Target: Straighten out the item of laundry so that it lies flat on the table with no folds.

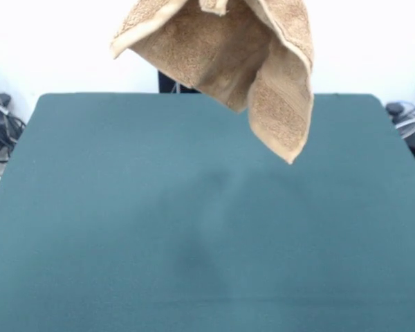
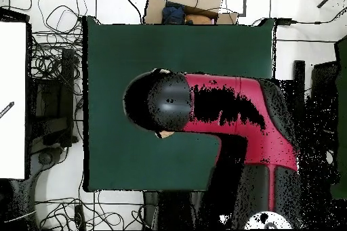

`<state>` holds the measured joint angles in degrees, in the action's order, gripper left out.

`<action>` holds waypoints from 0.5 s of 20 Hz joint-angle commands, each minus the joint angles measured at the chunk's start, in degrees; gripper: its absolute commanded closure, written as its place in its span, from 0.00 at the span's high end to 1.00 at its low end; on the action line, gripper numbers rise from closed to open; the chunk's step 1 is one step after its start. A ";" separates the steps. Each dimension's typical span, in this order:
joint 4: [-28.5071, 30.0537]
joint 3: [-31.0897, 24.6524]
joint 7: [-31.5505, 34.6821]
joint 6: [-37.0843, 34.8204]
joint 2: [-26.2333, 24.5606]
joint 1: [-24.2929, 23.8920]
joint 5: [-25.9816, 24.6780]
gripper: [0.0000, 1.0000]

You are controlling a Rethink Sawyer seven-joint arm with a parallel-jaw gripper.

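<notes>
The orange-tan towel (image 1: 225, 59) hangs bunched in the air above the far middle of the dark green table (image 1: 207, 228), clear of it. Its woven band runs down the right flap, whose lowest corner (image 1: 290, 158) points down. The towel is held from above the front view's top edge. The gripper itself is cut off there. In the overhead view the red and black arm (image 2: 223, 106) covers the table's (image 2: 115, 52) middle and hides the gripper. Only small tan bits of the towel (image 2: 165, 134) peek out by the arm's black head.
A cardboard box (image 2: 196, 1) with a dark thing on it stands past the table's top edge in the overhead view. Cables (image 2: 54, 59) lie on the floor at the left beside a white board (image 2: 13, 99). Cables (image 1: 0, 124) also flank the table in the front view.
</notes>
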<state>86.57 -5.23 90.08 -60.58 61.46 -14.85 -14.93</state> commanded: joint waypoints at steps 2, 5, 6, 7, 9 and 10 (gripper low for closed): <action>9.03 -5.32 -8.77 3.17 1.61 -1.08 0.62 0.00; 7.26 -5.22 -6.51 2.11 0.00 -0.52 -0.44 0.00; 6.82 -5.32 -6.46 1.56 -0.65 -0.51 -0.82 0.00; 6.29 -5.27 -5.37 1.69 -1.55 -0.35 -1.02 0.00; 4.88 -5.41 -3.27 2.16 -3.93 -0.05 -1.59 0.00; 4.38 -5.35 -2.32 2.45 -4.84 0.20 -2.04 0.00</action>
<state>87.51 -6.65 90.08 -60.56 61.31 -14.99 -15.12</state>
